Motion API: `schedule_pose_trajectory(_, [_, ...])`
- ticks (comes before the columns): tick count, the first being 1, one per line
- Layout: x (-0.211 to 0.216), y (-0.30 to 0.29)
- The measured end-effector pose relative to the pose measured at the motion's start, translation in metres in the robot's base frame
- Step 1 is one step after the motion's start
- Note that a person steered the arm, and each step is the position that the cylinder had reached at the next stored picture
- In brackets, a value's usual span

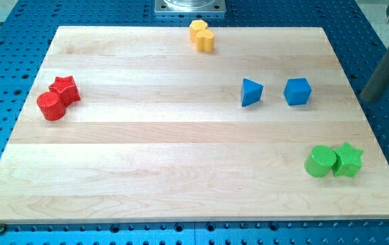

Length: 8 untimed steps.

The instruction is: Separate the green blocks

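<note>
Green cylinder (320, 162) and green star (348, 160) sit touching near the board's (181, 170) lower right corner. Both look like light, rigid blocks that'll probably slide easily, so I'd push into the seam between them. My tip (370, 99) hangs off the board, up and right of them; no jaws to open or close. No containers anywhere.

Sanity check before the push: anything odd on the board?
Nothing damaged or askew. My tip sits off the wooden board at the view's right, above the touching green cylinder and green star.
</note>
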<state>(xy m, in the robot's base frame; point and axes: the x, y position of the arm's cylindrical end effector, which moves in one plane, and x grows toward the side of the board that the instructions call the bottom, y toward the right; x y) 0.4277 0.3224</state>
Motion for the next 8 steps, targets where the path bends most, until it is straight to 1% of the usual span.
schedule_pose_trajectory(1, [0.032,0.000])
schedule_pose_trajectory(2, [0.062,-0.014])
schedule_pose_trajectory(3, [0.071,-0.045])
schedule_pose_trajectory(4, [0.099,-0.040])
schedule_pose_trajectory(5, [0.135,-0.069])
schedule_pose_trajectory(6, [0.138,-0.165])
schedule_pose_trajectory(7, [0.134,-0.244])
schedule_pose_trajectory(8, [0.179,-0.184])
